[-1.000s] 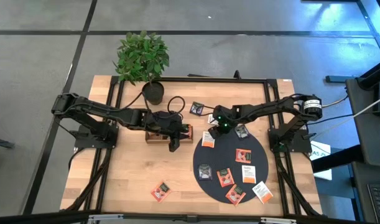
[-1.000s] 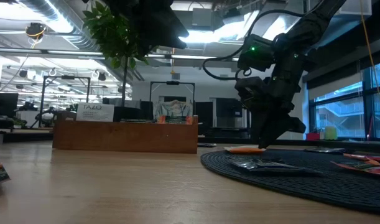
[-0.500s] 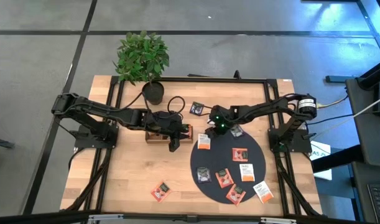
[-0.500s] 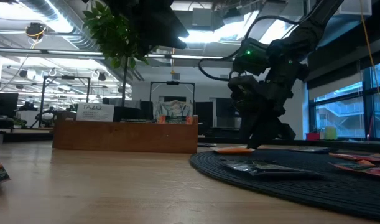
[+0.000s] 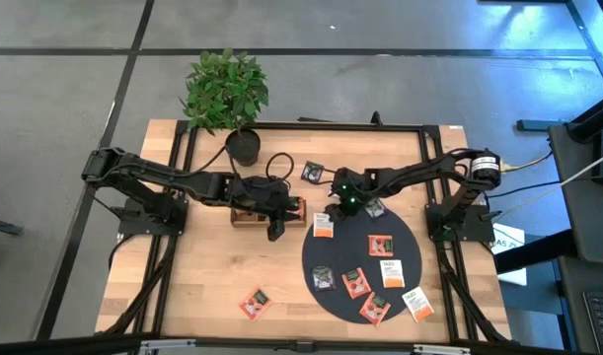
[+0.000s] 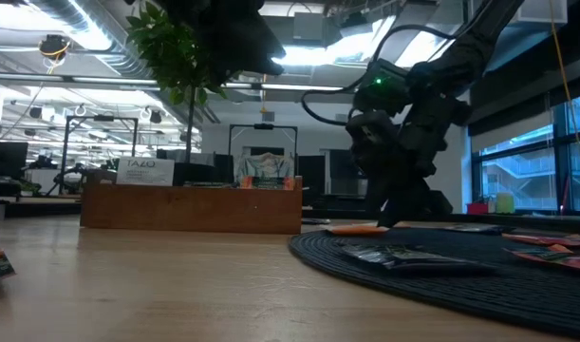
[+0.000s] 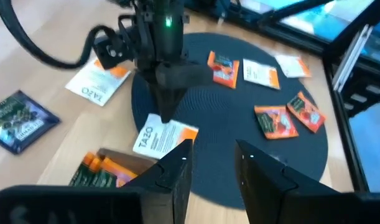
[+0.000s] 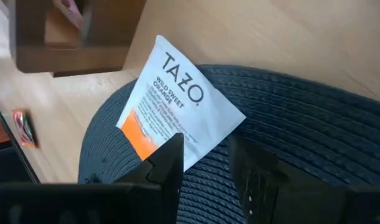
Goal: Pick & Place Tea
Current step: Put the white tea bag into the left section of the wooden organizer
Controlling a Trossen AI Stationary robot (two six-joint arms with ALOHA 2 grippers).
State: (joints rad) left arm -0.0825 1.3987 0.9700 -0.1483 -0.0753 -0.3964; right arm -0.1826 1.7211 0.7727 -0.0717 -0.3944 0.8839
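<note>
My right gripper [image 5: 332,211] [image 8: 205,158] points down, open, at the far-left rim of the black mat [image 5: 400,232], on a white sachet with orange print [image 5: 324,227] [image 8: 177,102]. That sachet lies flat, mostly on the mat, one corner over the wood. My left gripper [image 5: 275,225] [image 7: 213,163] hovers open and empty over the right end of the wooden tray [image 5: 250,213], which holds sachets [image 7: 93,171]. Several red-orange, white and dark sachets [image 5: 355,281] lie on the mat. My right gripper comes from above, pointing down. One fingertip [image 8: 172,148] stands on the white sachet's mat-side edge [image 8: 157,138], in its white part, and the other fingertip [image 8: 247,163] stands on the mat [image 8: 289,112] beside it. The sachet stays flat, not lifted.
A potted plant [image 5: 228,91] stands at the far edge behind the tray. A dark sachet [image 5: 312,172] and a white one [image 7: 96,87] lie on the wood beyond the mat. A red-orange sachet [image 5: 254,301] lies near the near edge. Bare wood lies left of the mat.
My right gripper has moved a little toward the table's left and near edge, staying low. The white sachet and the whole black mat slid the same way with it, the other sachets riding along on the mat.
</note>
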